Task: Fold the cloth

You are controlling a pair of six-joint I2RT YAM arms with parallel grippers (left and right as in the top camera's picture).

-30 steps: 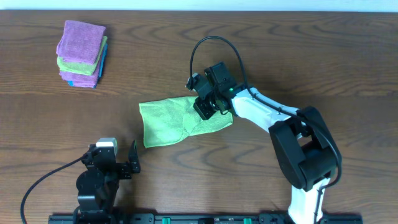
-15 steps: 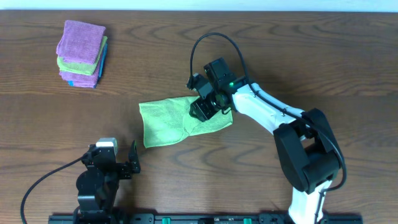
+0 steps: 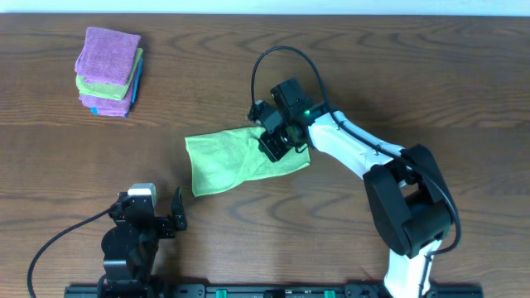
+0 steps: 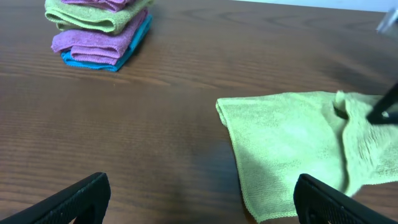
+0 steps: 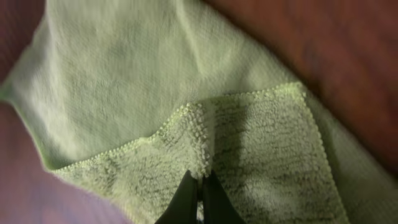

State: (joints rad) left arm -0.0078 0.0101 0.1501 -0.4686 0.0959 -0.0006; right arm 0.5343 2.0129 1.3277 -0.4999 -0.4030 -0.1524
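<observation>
A light green cloth (image 3: 224, 161) lies on the wooden table, its right part folded over toward the left. It also shows in the left wrist view (image 4: 292, 140) and fills the right wrist view (image 5: 155, 93). My right gripper (image 3: 273, 147) is shut on a pinched edge of the cloth (image 5: 202, 177) and holds that flap above the cloth's right part. My left gripper (image 3: 161, 217) is open and empty near the front edge, its fingers (image 4: 199, 199) apart just short of the cloth's near left corner.
A stack of folded cloths (image 3: 108, 71), purple, green and blue, sits at the far left of the table, also in the left wrist view (image 4: 99, 31). A black cable (image 3: 265, 66) loops above the right arm.
The right gripper, holding the cloth flap, shifted slightly left and then back a little; the fold on the cloth moved with it. The left arm has not moved.
</observation>
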